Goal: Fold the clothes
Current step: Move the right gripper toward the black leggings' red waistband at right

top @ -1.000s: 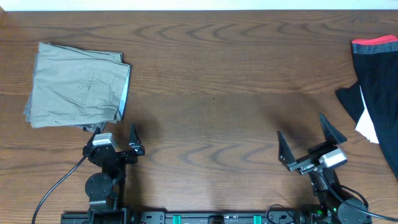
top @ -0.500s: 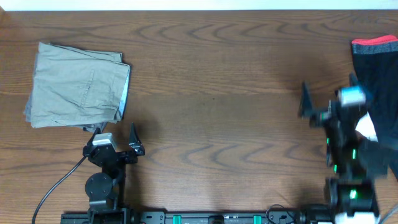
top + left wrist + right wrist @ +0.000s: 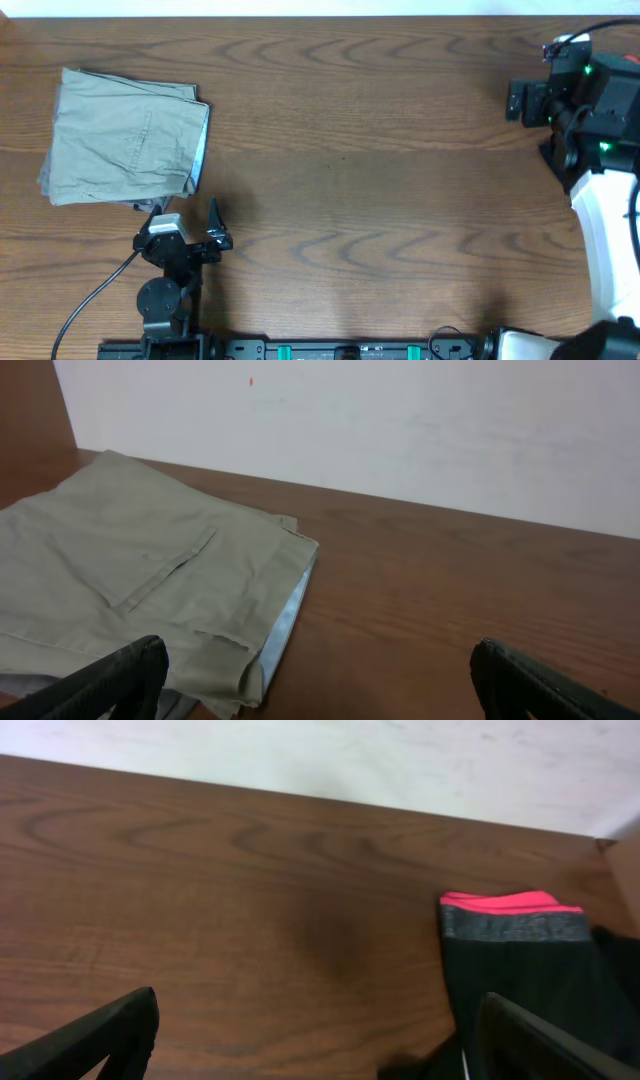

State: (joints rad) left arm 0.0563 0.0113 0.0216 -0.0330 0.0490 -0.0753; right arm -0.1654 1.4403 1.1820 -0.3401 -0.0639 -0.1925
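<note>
Leggings (image 3: 520, 982) lie lengthwise, waistband (image 3: 512, 925) toward the wall (image 3: 300, 750).

Nothing legible shows in any view. On the leggings (image 3: 520, 980), at the right edge of the table (image 3: 350, 200), the red-and-grey waistband carries no lettering that can be read. The folded khaki trousers (image 3: 120, 135) near the left edge bear no mark or label that can be made out.
</note>
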